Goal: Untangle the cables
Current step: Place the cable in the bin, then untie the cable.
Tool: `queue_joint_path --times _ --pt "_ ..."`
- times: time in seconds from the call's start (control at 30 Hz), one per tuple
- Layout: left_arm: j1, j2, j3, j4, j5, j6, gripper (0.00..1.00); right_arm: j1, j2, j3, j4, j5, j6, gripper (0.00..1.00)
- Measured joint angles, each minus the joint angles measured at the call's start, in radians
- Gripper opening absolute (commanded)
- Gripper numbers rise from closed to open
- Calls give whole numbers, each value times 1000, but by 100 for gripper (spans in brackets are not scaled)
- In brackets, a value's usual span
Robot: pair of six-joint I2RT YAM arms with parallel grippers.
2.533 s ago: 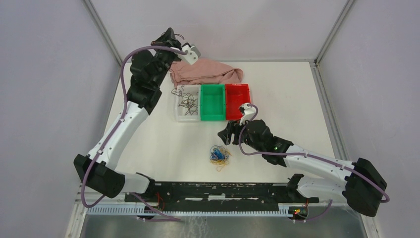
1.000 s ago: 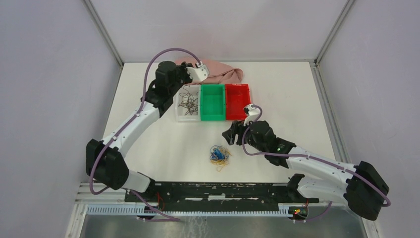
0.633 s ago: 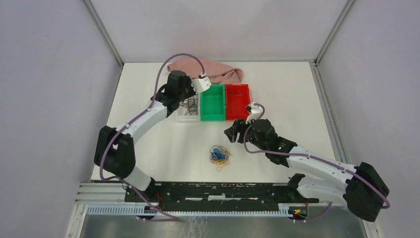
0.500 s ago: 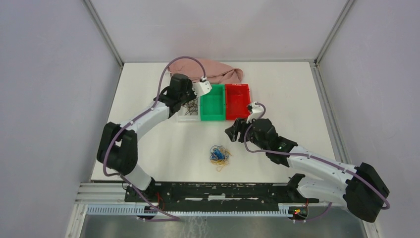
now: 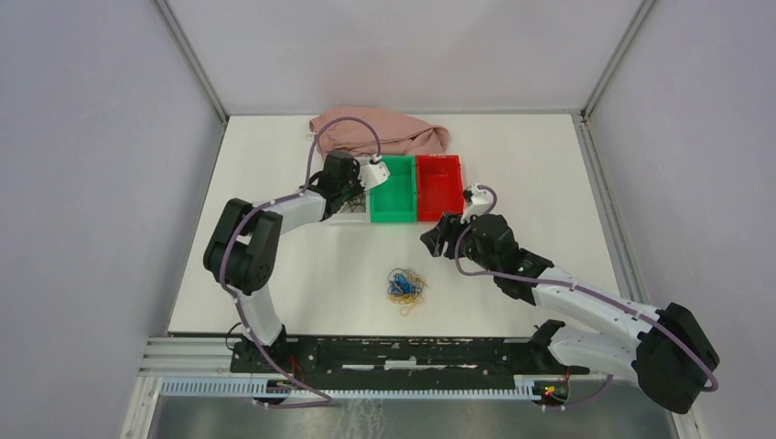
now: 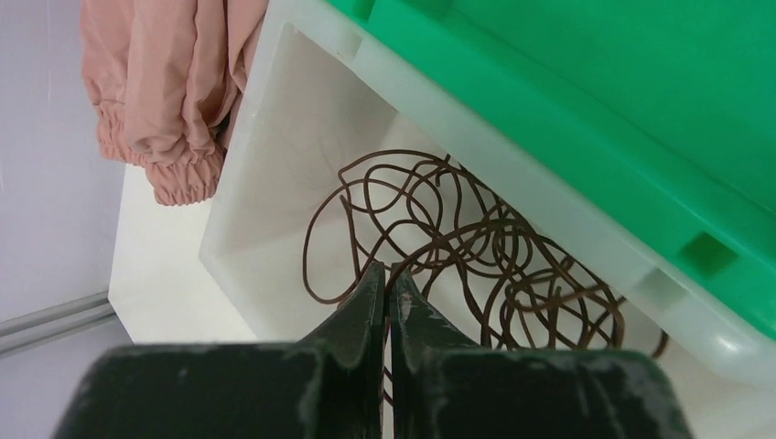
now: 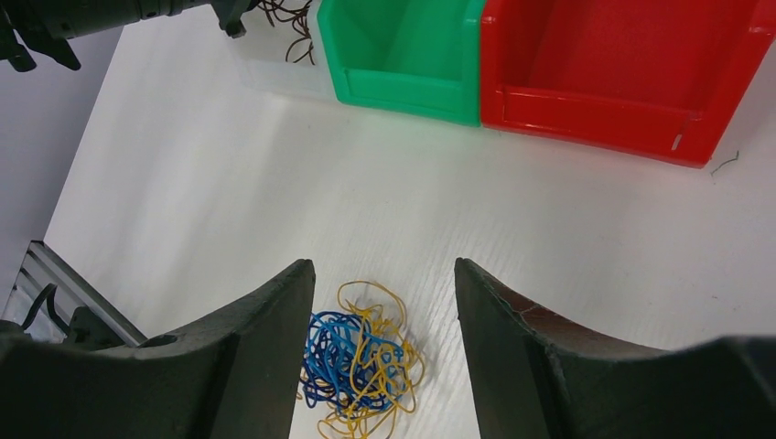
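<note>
Since a second ago the left arm has folded down toward the bins, and the left gripper (image 6: 386, 274) now hangs over the white bin (image 6: 274, 155). Its tips are pressed together just above the brown wires (image 6: 499, 265) coiled inside. One brown loop runs right at the tips, but I cannot tell whether it is pinched. The right gripper (image 7: 384, 267) has edged a little toward the red bin (image 7: 595, 55), and its jaws are spread wide with nothing between them.

What is left to untangle is the blue and yellow bundle (image 7: 361, 366), lying loose on the desk (image 5: 302, 265). In the right wrist view it sits below and just ahead of the right gripper, framed in the gap between the two fingers and a touch toward the left one. From above it lies on the near-edge side of that gripper, apart from it. The left gripper is well away, beyond the green bin (image 7: 403, 55).

The bundle is a roundish knot with no clear long axis, so finger angle matters little. The right arm is plainly the nearer, but it looks likely to stay about where it is for now.
</note>
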Motion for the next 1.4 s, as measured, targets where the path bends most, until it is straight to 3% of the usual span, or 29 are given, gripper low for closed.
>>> queue_joint_path --times 0.1,0.17,0.23,0.3,0.33,0.43,0.87,1.03,1.2,1.4 --pt "1 35 -3 51 -12 0 3 -12 3 0 -5 -12 0 64" --pt "1 52 -3 76 -18 0 10 -19 6 0 -10 -18 0 64" --pt "1 62 -3 89 -19 0 22 -25 8 0 -13 -28 1 64" --pt "1 63 -3 90 -15 0 45 -30 8 0 -14 -36 3 64" --pt "2 63 1 83 -8 0 52 -32 8 0 -16 -40 4 64" --pt "7 63 46 4 12 -9 64 -37 8 0 -19 -54 8 64" --pt "25 -116 288 -374 168 -51 69 -37 -24 0 -62 -92 8 62" --pt "28 -168 312 -517 281 -64 75 -38 -25 0 -87 -108 8 66" --pt "-31 -257 212 -644 395 -76 76 -38 -25 0 -110 -121 7 67" --pt "-258 -360 10 -707 525 -166 67 -38 -33 -3 -133 -117 7 64"
